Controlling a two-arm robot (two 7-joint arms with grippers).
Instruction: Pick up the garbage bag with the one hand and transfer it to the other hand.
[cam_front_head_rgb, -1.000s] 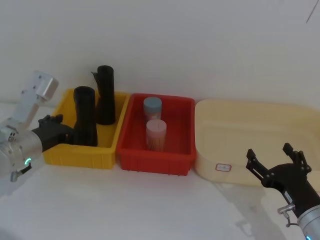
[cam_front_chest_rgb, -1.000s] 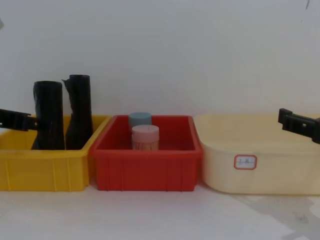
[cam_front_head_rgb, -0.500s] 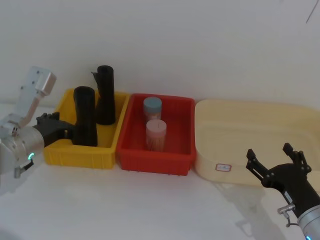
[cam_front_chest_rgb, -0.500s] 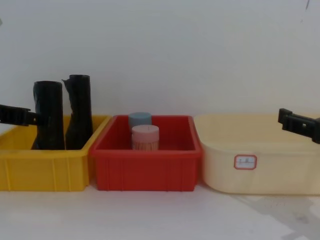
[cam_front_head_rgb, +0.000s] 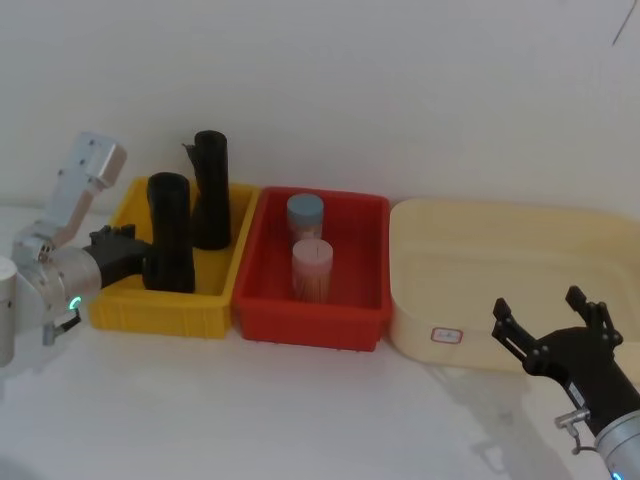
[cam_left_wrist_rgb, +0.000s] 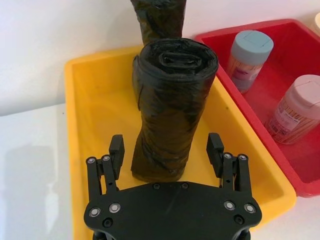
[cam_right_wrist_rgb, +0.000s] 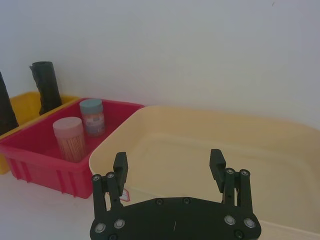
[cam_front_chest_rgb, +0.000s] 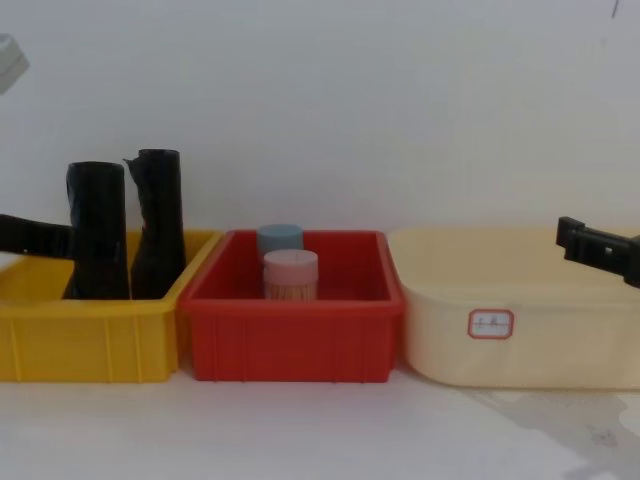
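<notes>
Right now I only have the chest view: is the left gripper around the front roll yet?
Observer: Yes. In the left wrist view the left gripper is open, with one finger on each side of the bag and a gap at both.
Operator: Anything close behind it?
Observer: The flapped roll stands in the same yellow bin, farther back and nearer the red bin.
Operator: And the right gripper?
Observer: The right gripper is open and empty, in front of the cream tub.
</notes>
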